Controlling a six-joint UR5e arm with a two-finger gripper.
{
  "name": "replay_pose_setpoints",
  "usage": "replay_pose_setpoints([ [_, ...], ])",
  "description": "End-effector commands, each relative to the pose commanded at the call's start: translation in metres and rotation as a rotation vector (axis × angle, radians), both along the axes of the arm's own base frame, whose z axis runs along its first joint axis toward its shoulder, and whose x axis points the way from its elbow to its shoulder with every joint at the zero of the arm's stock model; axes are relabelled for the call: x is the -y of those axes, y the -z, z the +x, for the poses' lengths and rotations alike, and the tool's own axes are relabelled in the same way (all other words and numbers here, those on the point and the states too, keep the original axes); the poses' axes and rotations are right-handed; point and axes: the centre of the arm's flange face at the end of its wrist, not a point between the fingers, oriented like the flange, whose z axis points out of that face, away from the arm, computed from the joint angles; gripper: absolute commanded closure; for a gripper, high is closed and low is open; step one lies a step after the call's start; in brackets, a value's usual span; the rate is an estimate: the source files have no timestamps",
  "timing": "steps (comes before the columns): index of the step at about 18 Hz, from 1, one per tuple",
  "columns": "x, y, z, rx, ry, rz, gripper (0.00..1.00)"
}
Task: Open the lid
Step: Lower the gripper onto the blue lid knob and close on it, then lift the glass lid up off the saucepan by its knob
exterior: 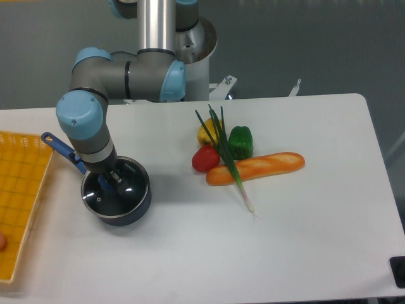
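Observation:
The lid (pixel 104 196), a clear glass disc with a thin metal rim, lies flat on the dark blue saucepan (pixel 130 212) at the left of the table. Its blue centre knob (pixel 108 184) shows between the fingers of my gripper (pixel 114 183). The gripper comes straight down onto the lid's middle and looks shut on the knob. The saucepan's blue handle (pixel 60 149) points back and left toward the tray.
An orange mesh tray (pixel 19 196) lies along the left edge, close to the saucepan handle. To the right sit a red pepper (pixel 205 158), yellow pepper (pixel 206 133), green pepper (pixel 240 142), a green onion (pixel 229 158) and a baguette (pixel 256 167).

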Motion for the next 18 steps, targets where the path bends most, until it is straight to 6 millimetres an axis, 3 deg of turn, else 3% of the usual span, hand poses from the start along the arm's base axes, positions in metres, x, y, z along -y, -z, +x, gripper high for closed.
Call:
replay_pose_setpoints([
  [10,0.001,-0.003,0.0,-0.001,-0.005,0.003,0.55],
  [18,0.002,-0.01,-0.01,-0.007,-0.014,0.007,0.57],
])
